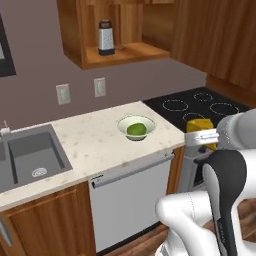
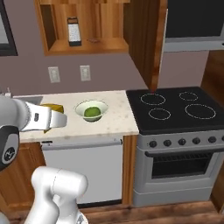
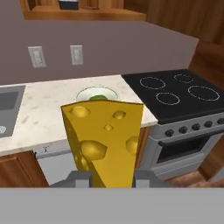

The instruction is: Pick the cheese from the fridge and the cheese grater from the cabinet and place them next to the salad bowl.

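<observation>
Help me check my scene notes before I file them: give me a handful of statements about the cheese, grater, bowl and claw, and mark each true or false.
1. The claw is shut on the cheese. True.
2. The cheese grater lies on the counter beside the bowl. False: it stands upright on the shelf of the cabinet.
3. The salad bowl sits on the counter between the sink and the stove. True.
4. The bowl is empty. False: something green lies in it.
5. The cheese already rests on the counter. False: it is held in the air, short of the counter.
</observation>
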Controlling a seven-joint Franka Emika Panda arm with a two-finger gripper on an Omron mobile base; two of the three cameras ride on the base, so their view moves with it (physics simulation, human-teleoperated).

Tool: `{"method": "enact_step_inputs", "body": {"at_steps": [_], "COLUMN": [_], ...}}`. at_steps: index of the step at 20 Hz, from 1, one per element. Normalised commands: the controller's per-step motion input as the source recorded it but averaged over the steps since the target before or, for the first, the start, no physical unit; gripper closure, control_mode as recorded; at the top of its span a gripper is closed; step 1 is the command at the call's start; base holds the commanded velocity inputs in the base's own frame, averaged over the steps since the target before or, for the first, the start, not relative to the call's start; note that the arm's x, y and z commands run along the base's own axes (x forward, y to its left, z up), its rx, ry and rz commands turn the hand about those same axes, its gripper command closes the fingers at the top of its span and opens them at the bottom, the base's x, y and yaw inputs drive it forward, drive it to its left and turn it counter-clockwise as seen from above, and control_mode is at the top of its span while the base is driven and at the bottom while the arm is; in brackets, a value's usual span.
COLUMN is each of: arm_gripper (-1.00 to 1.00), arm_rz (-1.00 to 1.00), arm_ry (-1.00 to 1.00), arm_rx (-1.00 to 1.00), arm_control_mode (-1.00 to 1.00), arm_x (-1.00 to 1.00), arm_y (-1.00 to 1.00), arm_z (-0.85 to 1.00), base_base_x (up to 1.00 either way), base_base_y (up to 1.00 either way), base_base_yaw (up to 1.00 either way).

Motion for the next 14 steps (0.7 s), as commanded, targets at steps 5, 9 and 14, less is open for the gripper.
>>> {"method": "enact_step_inputs", "body": {"at_steps": [5, 9, 14], "arm_gripper": [1.00, 1.00, 1.00], "arm_rz": [0.00, 0.00, 0.00], "arm_ry": [0.00, 0.00, 0.00], "arm_rx": [0.00, 0.00, 0.00], "arm_control_mode": [1.00, 1.00, 1.00], "arm_x": [0.00, 0.00, 0.00], "arm_y": [0.00, 0.00, 0.00], "arm_z": [0.00, 0.00, 0.00], "base_base_x": [0.40, 0.48, 0.86], "base_base_y": [-0.37, 0.22, 0.07], "base_base_yaw": [-0.13, -0.04, 0.05]}}
